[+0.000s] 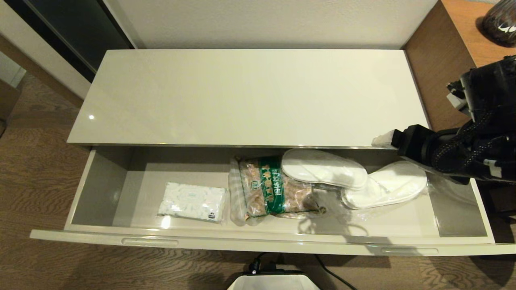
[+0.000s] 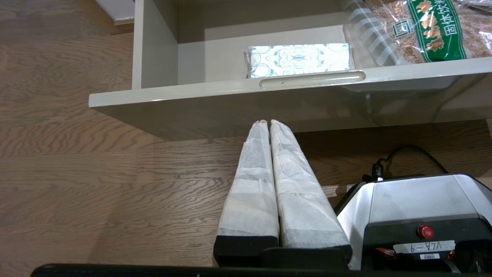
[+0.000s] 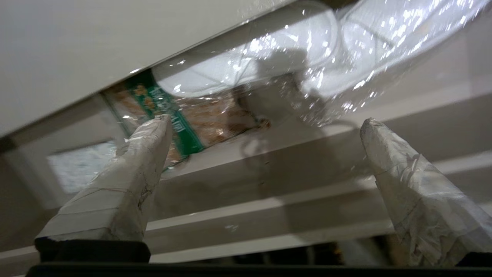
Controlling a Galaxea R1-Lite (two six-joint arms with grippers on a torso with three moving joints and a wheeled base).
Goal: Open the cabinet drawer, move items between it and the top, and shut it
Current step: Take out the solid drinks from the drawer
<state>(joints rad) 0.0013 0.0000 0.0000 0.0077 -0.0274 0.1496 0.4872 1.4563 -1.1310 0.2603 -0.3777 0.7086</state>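
Cabinet drawer [image 1: 100, 235] pulled out, right fingers [image 3: 127, 184] spread wide above wrapped slippers [image 1: 354, 179], holding nothing, left fingers [image 2: 253, 184] pressed together

Right end effector [image 1: 385, 140] mostly hidden behind its arm, slippers' [image 1: 354, 181] far end perhaps covered, dark object [image 1: 500, 20] cropped

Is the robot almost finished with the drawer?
Not yet. The drawer is open, and the tissue pack, snack bag and slippers lie inside; the top is bare. The right gripper hangs open-jawed above them. Moving things and closing remain.
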